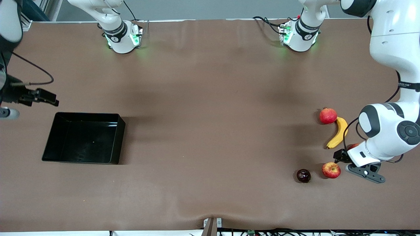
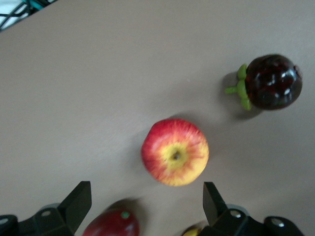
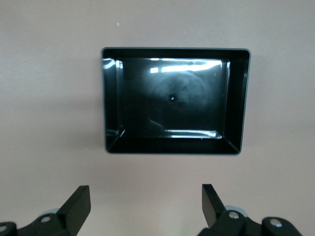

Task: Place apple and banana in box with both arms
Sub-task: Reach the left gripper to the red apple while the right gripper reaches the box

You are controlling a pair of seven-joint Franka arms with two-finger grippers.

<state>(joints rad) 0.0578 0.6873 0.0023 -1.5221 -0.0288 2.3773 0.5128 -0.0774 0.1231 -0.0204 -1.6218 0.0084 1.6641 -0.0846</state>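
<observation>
Brown tabletop (image 1: 210,131) carries the box (image 1: 113,141) at nine o'clock and the apple (image 1: 331,170) at four o'clock, just beside the purple fruit (image 1: 303,175). Banana (image 1: 338,132) touches the pomegranate (image 1: 328,115). Left gripper (image 2: 147,204) hovers by the apple, fingers apart. Right gripper (image 3: 146,206) hangs spread beside the box.

Red pomegranate (image 1: 328,115) and dark purple fruit (image 1: 303,175) on brown table (image 1: 210,114).
</observation>
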